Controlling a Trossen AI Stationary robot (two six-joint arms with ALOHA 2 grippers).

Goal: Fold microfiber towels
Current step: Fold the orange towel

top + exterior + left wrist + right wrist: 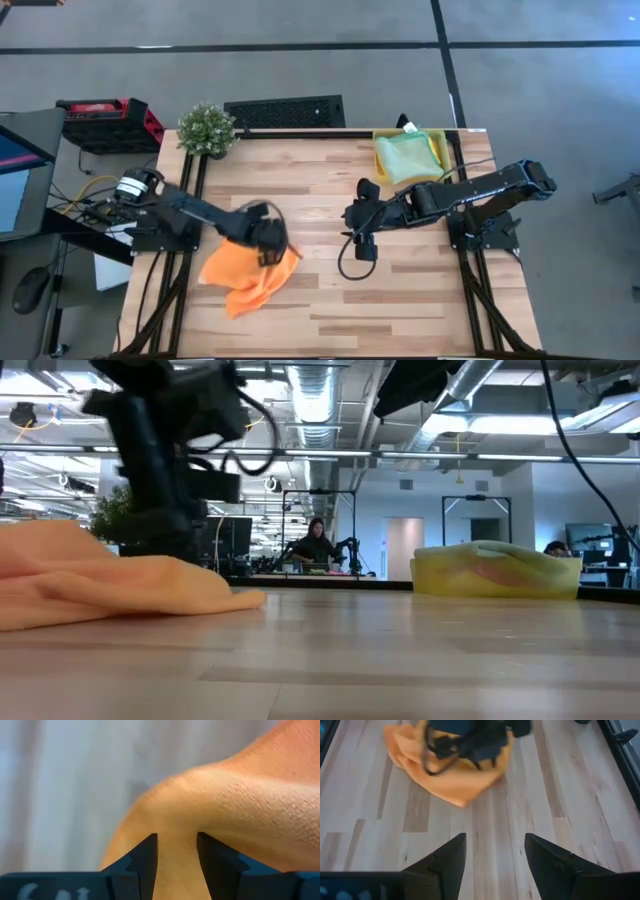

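Wooden table: I see the left gripper part open just over the orange towel near the left edge; right gripper mid-table, jaws wide, empty.

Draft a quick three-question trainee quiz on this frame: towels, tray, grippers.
1. True or false: the orange towel lies flat and neatly folded.
2. Where is the pale green towel? A) in the yellow tray at the table's far right corner B) under the right gripper C) on the floor
3. Fill in: the left gripper has its fingers apart over the ___ towel.

Key:
1. False. It is crumpled in a heap.
2. A.
3. Orange. The right gripper is open over bare wood near the table's middle, holding nothing.
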